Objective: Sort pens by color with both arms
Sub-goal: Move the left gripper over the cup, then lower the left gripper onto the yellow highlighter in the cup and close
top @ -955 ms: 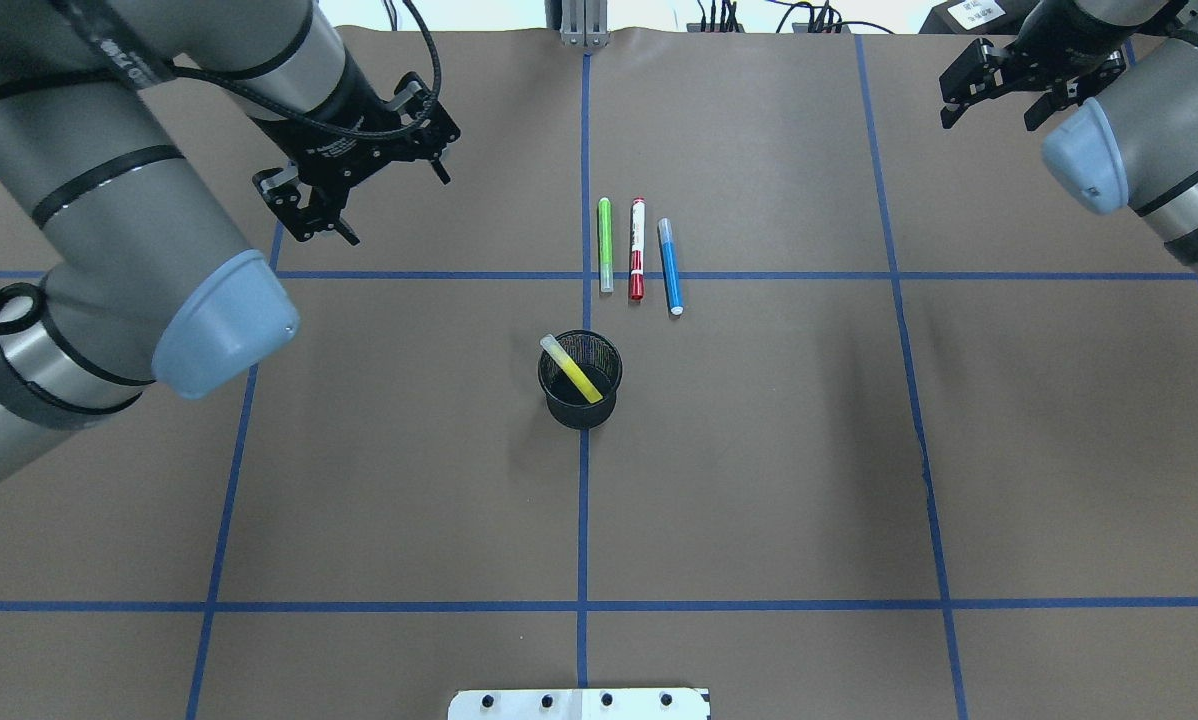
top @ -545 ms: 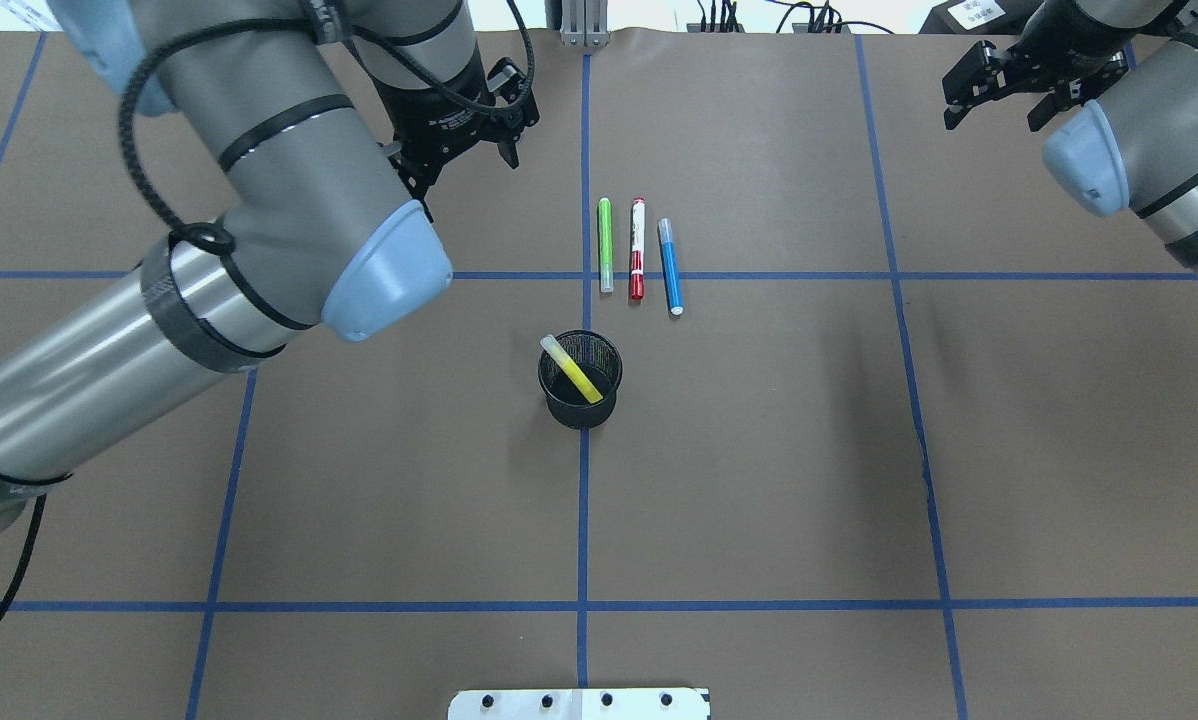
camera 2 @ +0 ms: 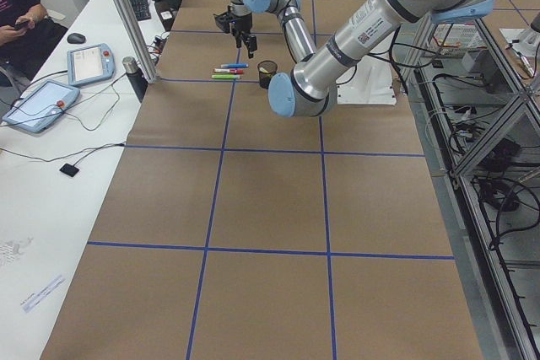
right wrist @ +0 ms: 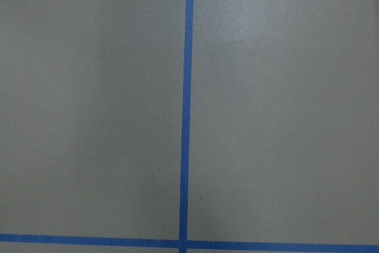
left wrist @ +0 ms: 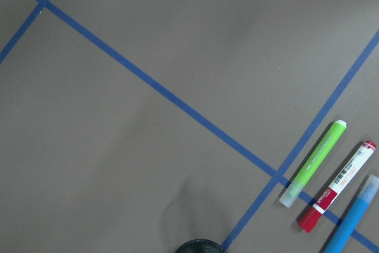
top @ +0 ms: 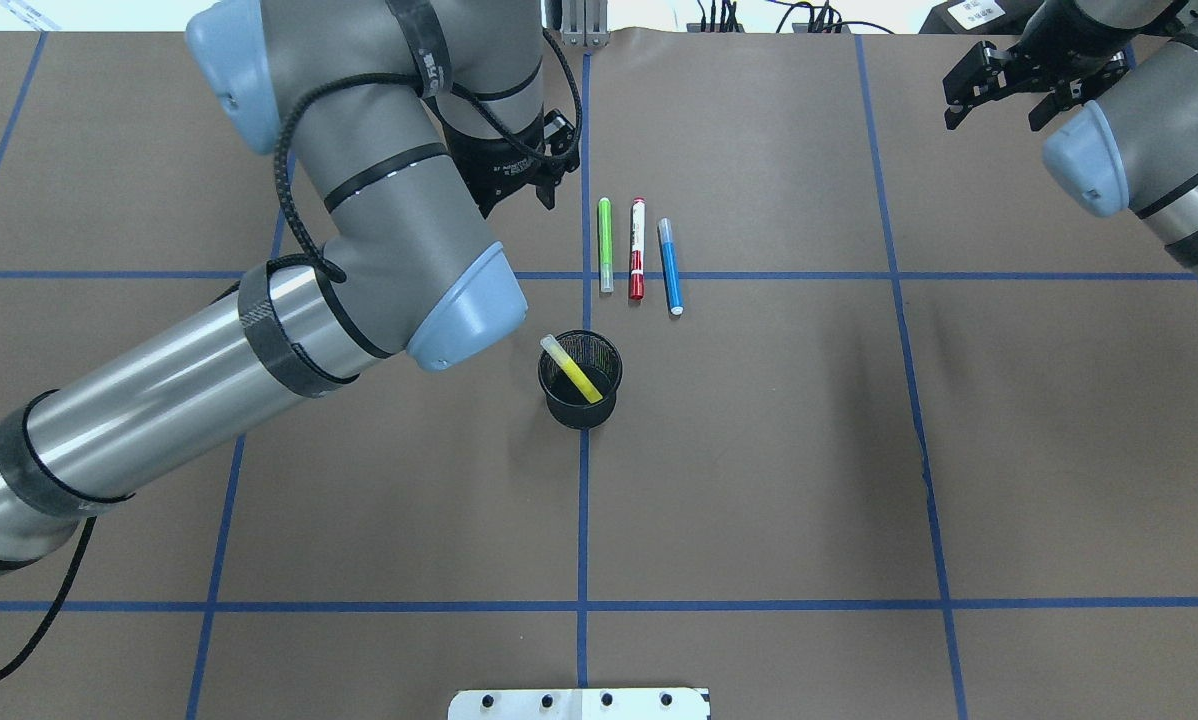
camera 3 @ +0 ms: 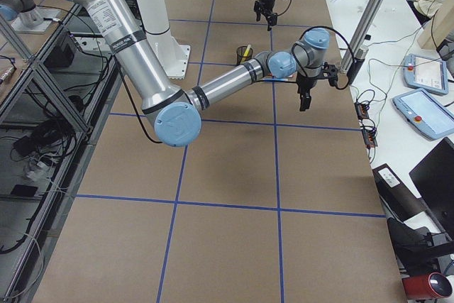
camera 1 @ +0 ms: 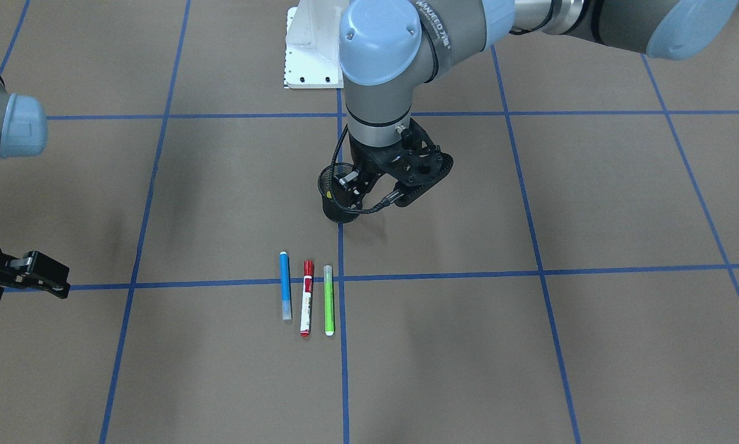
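Three pens lie side by side on the brown table: green [top: 605, 245], red-capped white [top: 637, 248] and blue [top: 670, 266]. A yellow highlighter [top: 572, 370] leans inside the black mesh cup [top: 580, 380] just in front of them. My left gripper [top: 519, 200] hangs open above the table, just left of the green pen, partly hidden by its own arm; nothing is between its fingers. The left wrist view shows the green pen [left wrist: 312, 164], the red one [left wrist: 337, 186], the blue one [left wrist: 355, 217] and the cup's rim [left wrist: 200, 246]. My right gripper [top: 994, 115] stands open at the far right corner, holding nothing.
Blue tape lines [top: 584, 500] divide the table into squares. The white base plate [top: 579, 703] sits at the near edge. The left arm's elbow [top: 459, 310] hangs over the table left of the cup. A person [camera 2: 21, 18] sits beside tablets on the side table.
My left arm has swung to the right, carrying its open gripper from the table's left half to just beside the green pen. The right arm and the pens have not moved.
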